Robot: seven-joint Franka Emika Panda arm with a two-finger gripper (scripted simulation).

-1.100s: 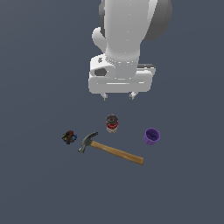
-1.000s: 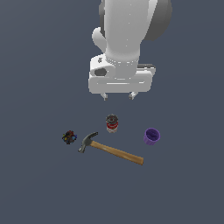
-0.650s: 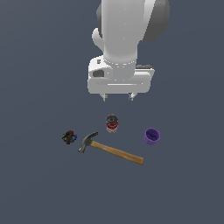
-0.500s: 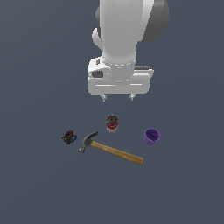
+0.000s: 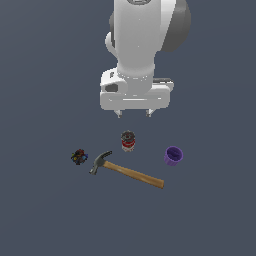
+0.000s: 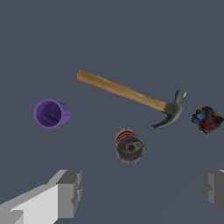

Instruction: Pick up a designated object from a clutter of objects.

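While the white arm's gripper (image 5: 134,114) hangs above with jaws spread wide and nothing held, the small cylindrical red-and-white soup can (image 5: 128,141) stands upright beneath it, between the wooden-handled dark-headed hammer (image 5: 126,170) and the small purple cup (image 5: 173,156).

Sim scene, not real room: flat featureless blue-grey ground (image 5: 45,215), no walls, no furniture, rendered look. Below open fingers (image 6: 70,192): soup can (image 5: 128,141), hammer (image 5: 127,171), purple cup (image 5: 173,156), tiny multicoloured object (image 5: 78,157), loosely scattered.
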